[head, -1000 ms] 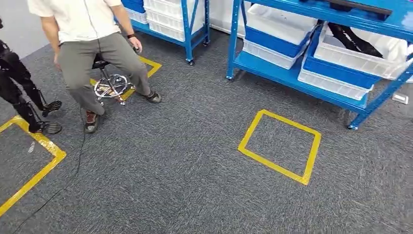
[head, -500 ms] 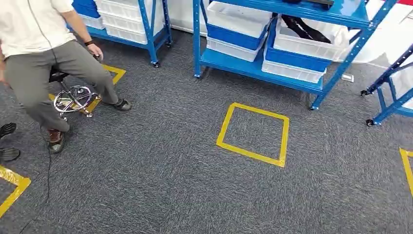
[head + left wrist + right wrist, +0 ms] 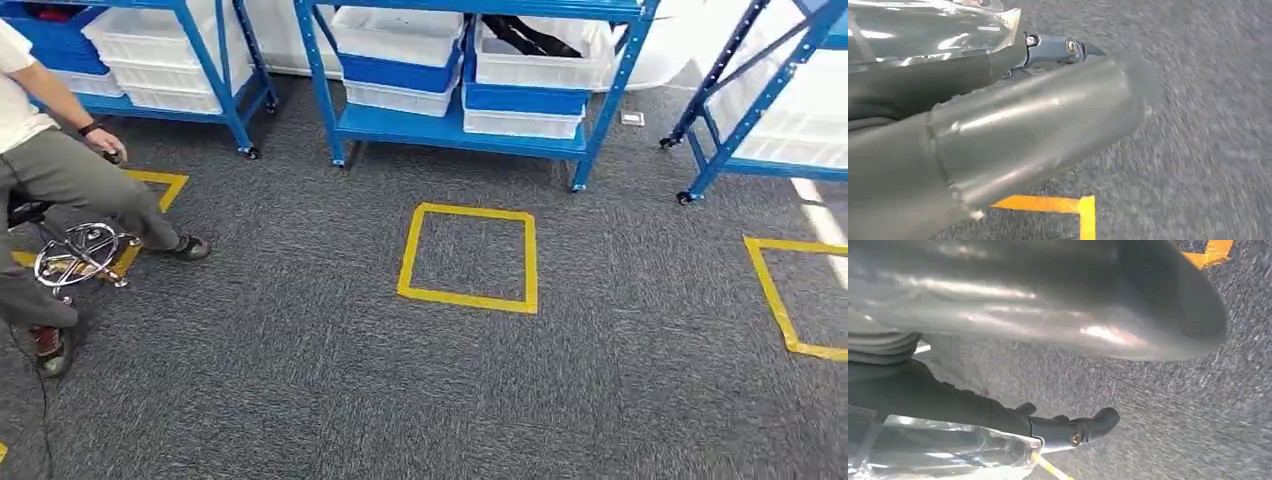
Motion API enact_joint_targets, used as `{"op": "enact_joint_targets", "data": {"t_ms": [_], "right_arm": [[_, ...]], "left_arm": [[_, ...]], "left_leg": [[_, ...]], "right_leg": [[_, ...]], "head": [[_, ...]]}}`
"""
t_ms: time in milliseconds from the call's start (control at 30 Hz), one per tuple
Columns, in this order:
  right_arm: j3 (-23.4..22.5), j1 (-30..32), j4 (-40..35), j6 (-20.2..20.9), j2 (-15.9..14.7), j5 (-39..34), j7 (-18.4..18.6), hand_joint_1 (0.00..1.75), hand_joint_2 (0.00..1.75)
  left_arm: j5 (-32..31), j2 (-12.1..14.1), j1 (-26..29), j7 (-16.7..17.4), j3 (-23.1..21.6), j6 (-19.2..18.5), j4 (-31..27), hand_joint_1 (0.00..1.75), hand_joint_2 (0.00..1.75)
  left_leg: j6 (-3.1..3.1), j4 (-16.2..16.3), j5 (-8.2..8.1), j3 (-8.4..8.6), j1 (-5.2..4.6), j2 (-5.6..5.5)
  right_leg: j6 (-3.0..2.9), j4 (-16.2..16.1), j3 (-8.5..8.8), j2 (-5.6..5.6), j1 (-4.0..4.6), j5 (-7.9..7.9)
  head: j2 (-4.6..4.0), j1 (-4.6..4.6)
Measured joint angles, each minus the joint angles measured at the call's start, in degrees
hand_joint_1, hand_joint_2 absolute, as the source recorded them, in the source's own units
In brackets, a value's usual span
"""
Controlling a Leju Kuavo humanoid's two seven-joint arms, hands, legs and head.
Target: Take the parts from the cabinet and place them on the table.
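Facing: blue rack (image 3: pixel 460 130) at far centre, on grey carpet (image 3: pixel 300 380).
Parts: black pieces (image 3: pixel 530 38) lying in a white bin (image 3: pixel 545 62) on the rack's upper right.
Bins: white and blue trays (image 3: pixel 400 50) stacked on the shelf.
Floor marks: yellow tape square (image 3: pixel 468 256) near the rack; a second (image 3: pixel 790 300) at right.
Person: seated on a stool (image 3: pixel 80 255) at left.
Left hand (image 3: pixel 998 130): empty, wrapped in clear plastic.
Right hand (image 3: pixel 1048 305): empty, wrapped in clear plastic (image 3: pixel 938 447) too.
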Motion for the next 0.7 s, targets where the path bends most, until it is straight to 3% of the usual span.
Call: {"op": "enact_joint_targets", "data": {"t_ms": [33,67,133,167,200,233,333,367,400,433,500,533,567,600,667,700], "right_arm": [[0.00,0.05,0.00,0.04,0.00,-0.18,0.00,0.00,0.00],[0.00,0.18,0.00,-0.04,0.02,-0.22,0.04,0.00,0.00],[0.04,0.43,0.00,-0.15,0.07,0.28,0.37,0.00,0.00],[0.18,0.43,0.00,-0.15,0.11,0.52,0.57,0.00,0.00],[0.28,0.43,0.00,-0.15,0.33,0.79,0.66,0.00,0.00],[0.33,0.25,0.00,-0.15,0.40,0.83,0.72,0.00,0.00],[0.44,0.60,0.00,-0.15,0.53,0.83,1.12,0.00,0.00],[0.46,0.60,0.00,-0.15,0.42,0.83,1.14,0.00,0.00],[0.52,0.59,0.00,-0.15,0.42,0.83,1.20,0.00,0.00],[0.59,0.45,0.00,-0.13,0.48,0.83,1.25,0.00,0.00],[0.66,0.37,0.00,-0.11,0.50,0.76,1.25,0.00,0.00],[0.66,0.43,0.00,-0.09,0.50,0.74,1.25,0.00,0.00],[0.66,0.55,0.00,-0.07,0.50,0.68,1.25,0.00,0.00],[0.66,0.59,0.00,0.09,0.48,0.54,1.22,0.00,0.00],[0.66,0.52,0.00,0.16,0.42,0.54,1.20,0.00,0.00],[0.66,0.43,0.00,0.18,0.42,0.43,1.09,0.00,0.00]], "left_arm": [[-0.33,0.02,0.04,0.09,0.00,-0.07,0.00,0.00,0.00],[-0.54,0.09,0.06,0.30,0.00,-0.15,0.00,0.00,0.00],[-0.98,0.28,-0.13,0.55,0.00,-0.44,0.00,0.00,0.00],[-1.11,0.39,-0.36,0.77,0.00,-0.59,0.00,0.00,0.00],[-1.42,0.46,-0.53,0.92,0.00,-0.63,0.00,0.00,0.00],[-1.57,0.46,-0.69,1.01,-0.02,-0.66,0.00,0.00,0.00],[-1.64,0.48,-0.89,1.34,-0.04,-0.68,0.00,0.00,0.00],[-1.73,0.24,-0.91,1.44,-0.07,-0.72,0.00,0.00,0.00],[-1.77,0.33,-0.97,1.44,-0.07,-0.72,-0.02,0.00,0.00],[-1.77,0.44,-0.98,1.58,-0.04,-0.70,-0.02,0.00,0.00],[-1.90,0.46,-0.91,1.81,-0.07,-0.72,-0.02,0.00,0.00],[-2.01,0.46,-0.90,1.92,-0.07,-0.72,-0.02,0.00,0.00],[-2.03,0.46,-0.90,1.97,-0.07,-0.72,-0.02,0.00,0.00],[-2.05,0.46,-0.91,2.08,-0.07,-0.72,-0.02,0.00,0.00],[-2.19,0.39,-0.93,2.14,-0.07,-0.72,-0.02,0.00,0.00],[-2.21,0.39,-0.94,2.19,-0.09,-0.72,-0.02,0.00,0.00]], "left_leg": [[0.00,2.66,-0.45,-1.37,0.00,-0.19],[0.10,2.29,0.69,-1.37,0.00,-0.27],[0.51,-4.89,5.80,1.55,0.01,-0.36],[0.84,-10.80,8.85,4.12,0.01,-0.75],[1.20,-13.93,9.53,5.24,0.01,-1.74],[1.17,-14.89,9.35,5.40,-0.12,-1.97],[1.97,-14.95,9.77,5.15,-0.74,-1.69],[2.79,-15.78,10.44,5.41,-0.01,-1.16],[3.08,-15.92,10.55,5.40,-0.28,-1.08],[3.44,-15.92,10.64,5.29,-0.24,-0.74],[3.43,-15.90,10.63,5.06,-0.39,0.02],[3.41,-15.88,10.64,4.97,-0.40,0.29],[3.40,-15.88,10.65,4.97,-0.40,0.48],[3.36,-15.86,10.67,5.01,-0.37,0.59],[3.12,-15.82,10.65,5.24,-0.32,0.82],[2.77,-15.78,10.62,5.32,-0.39,0.87]], "right_leg": [[0.00,0.01,0.00,0.83,0.08,0.01],[0.01,0.07,0.09,1.16,0.11,0.01],[0.02,0.12,0.35,2.10,0.13,-0.01],[0.05,0.12,0.51,2.53,0.13,-0.02],[0.10,0.15,0.30,2.70,0.19,-0.03],[0.44,0.51,-0.02,2.86,0.92,-0.18],[1.57,-0.06,-0.45,3.07,0.61,0.29],[1.91,0.61,-0.77,2.71,0.91,-0.06],[1.78,2.32,-1.59,1.13,0.83,-1.13],[1.48,5.28,-3.08,0.34,0.82,-2.85],[1.30,14.99,-7.62,-0.26,0.61,-7.07],[1.60,18.14,-8.91,-0.32,0.56,-7.93],[1.97,18.18,-8.73,-0.40,0.47,-7.61],[2.47,15.69,-7.20,-0.49,0.37,-6.45],[3.38,4.73,-1.06,-1.03,-0.05,-2.49],[3.25,0.07,1.35,-1.75,-0.14,-1.62]], "head": [[0.00,0.09],[0.00,0.09],[0.00,0.04],[0.00,0.00],[0.00,0.07],[0.00,0.11],[0.00,0.07],[0.00,0.11],[0.00,0.18],[0.00,0.44],[0.00,0.44],[0.00,0.55],[0.00,0.44],[0.00,0.57],[0.00,0.50],[0.00,0.61]]}}
